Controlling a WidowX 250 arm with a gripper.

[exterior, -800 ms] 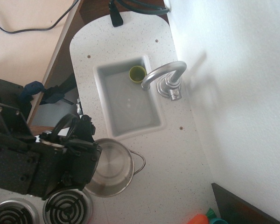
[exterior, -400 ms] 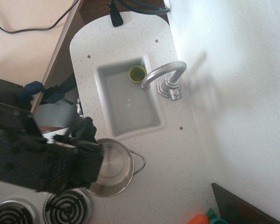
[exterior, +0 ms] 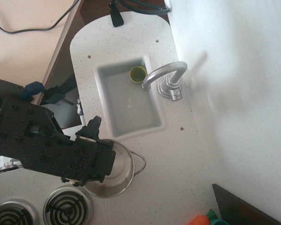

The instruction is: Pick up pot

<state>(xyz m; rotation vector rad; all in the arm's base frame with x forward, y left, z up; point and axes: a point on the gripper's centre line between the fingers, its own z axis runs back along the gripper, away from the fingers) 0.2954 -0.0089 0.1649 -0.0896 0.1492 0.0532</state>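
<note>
The pot (exterior: 121, 174) is a round shiny steel pot standing on the white counter just below the sink, with one wire loop handle (exterior: 139, 163) showing on its right side. My black arm covers its left half and left handle. The gripper (exterior: 99, 154) sits over the pot's left rim; its fingers are hidden under the arm's body, so I cannot tell whether they are open or shut.
A white sink (exterior: 129, 98) holds a small yellow-green cup (exterior: 137, 73) at its far corner, under a silver faucet (exterior: 165, 76). Two coil burners (exterior: 68, 206) lie at the bottom left. An orange and teal object (exterior: 207, 219) sits at the bottom right beside a dark panel.
The arm has shifted right and further over the pot, now covering more of its left half. The pot itself has not visibly moved.
</note>
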